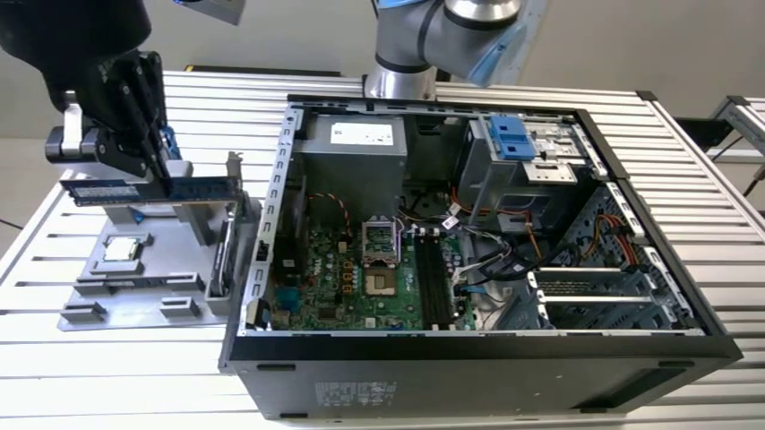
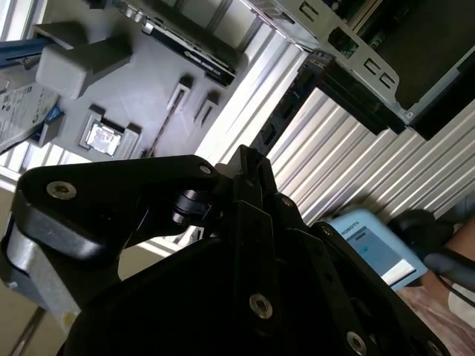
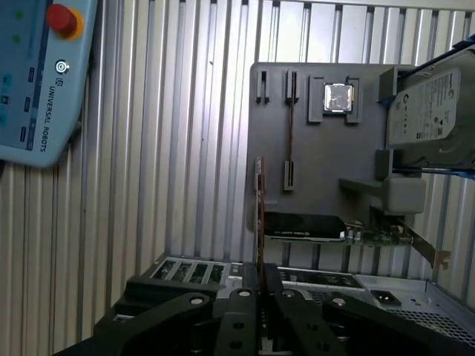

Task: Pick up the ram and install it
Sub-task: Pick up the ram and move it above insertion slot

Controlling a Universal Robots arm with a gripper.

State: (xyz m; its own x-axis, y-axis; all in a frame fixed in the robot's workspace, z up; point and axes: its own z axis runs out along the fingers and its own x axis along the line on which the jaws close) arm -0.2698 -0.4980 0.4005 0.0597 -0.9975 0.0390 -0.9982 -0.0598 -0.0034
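Closest to the lens in both wrist views, the black gripper [image 3: 260,288] has its jaws drawn nearly together, clamped on the ram [image 1: 102,192]. In the exterior view the dark blue-green stick hangs level in that grip, its long edges horizontal, with one end jutting past each side of the fingers [image 1: 153,170]. In the first wrist view a thin brown line running out from between the fingers may be the same stick seen edge-on, though that is hard to make out. The ram is in the air above the grey tray [image 1: 120,296] at the exterior view's left, outside the computer case [image 1: 478,349] and well apart from the memory slots [image 1: 433,282] on the green motherboard [image 1: 335,278]. On the tray, a square processor chip [image 3: 338,97] lies flat in its recess. A silver hard drive [image 3: 430,111] in a blue frame sits on the tray past the chip, and an expansion card [image 3: 304,226] with a metal bracket stands along the tray's edge nearest the case. Tray and case both rest on a slatted metal table [image 1: 239,98], the case lying open with its boards and cables exposed. A pale blue teach pendant [image 3: 37,81] with a red button lies on the slats, well apart from the tray.
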